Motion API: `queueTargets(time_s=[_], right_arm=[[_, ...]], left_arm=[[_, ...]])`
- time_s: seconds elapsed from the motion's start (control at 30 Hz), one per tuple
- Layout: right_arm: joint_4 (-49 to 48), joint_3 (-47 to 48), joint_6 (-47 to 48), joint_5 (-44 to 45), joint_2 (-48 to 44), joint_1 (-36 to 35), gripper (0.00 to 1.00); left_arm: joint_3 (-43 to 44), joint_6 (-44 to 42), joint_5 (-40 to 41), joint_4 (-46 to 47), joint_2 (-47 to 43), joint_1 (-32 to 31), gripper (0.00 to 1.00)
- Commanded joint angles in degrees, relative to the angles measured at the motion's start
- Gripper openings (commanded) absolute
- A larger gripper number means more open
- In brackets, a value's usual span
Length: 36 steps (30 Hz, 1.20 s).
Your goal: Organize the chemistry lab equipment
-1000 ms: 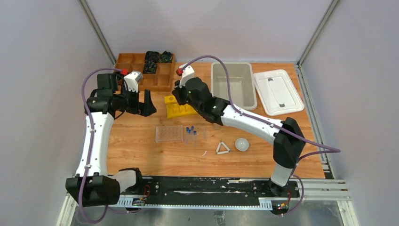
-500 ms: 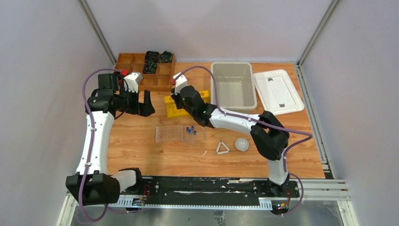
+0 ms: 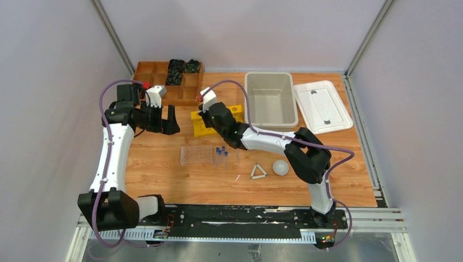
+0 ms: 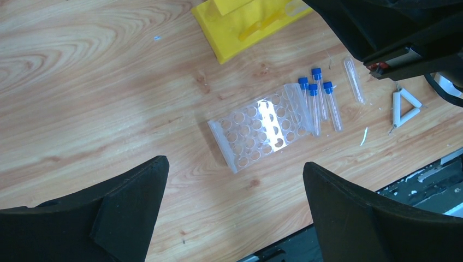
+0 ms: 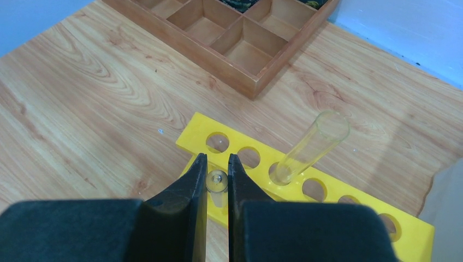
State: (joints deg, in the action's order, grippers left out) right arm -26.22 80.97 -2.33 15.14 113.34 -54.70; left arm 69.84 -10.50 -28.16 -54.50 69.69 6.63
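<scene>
R gripper clamped on clear test tube, btm-centre of wrist view, over left end of yellow rack | L gripper jaws wide, nothing held | clear tube rack mid-frame btwn its fingers, blue-cap tubes just right of it
</scene>
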Motion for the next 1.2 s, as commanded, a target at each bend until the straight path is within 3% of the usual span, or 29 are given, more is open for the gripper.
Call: queueTargets(time_s=[0.0,1.17], right_arm=[[-2.6,-1.2,1.2,1.6,1.1,0.7,0.00],[-3.5,-0.9,1.1,2.1,6.5,0.7,0.00]], left_arm=[[-0.4,-0.5,-0.1,0.7,-0.3,0.5,1.00],[-0.7,-1.2,1.2,1.2,0.1,0.8,1.00]])
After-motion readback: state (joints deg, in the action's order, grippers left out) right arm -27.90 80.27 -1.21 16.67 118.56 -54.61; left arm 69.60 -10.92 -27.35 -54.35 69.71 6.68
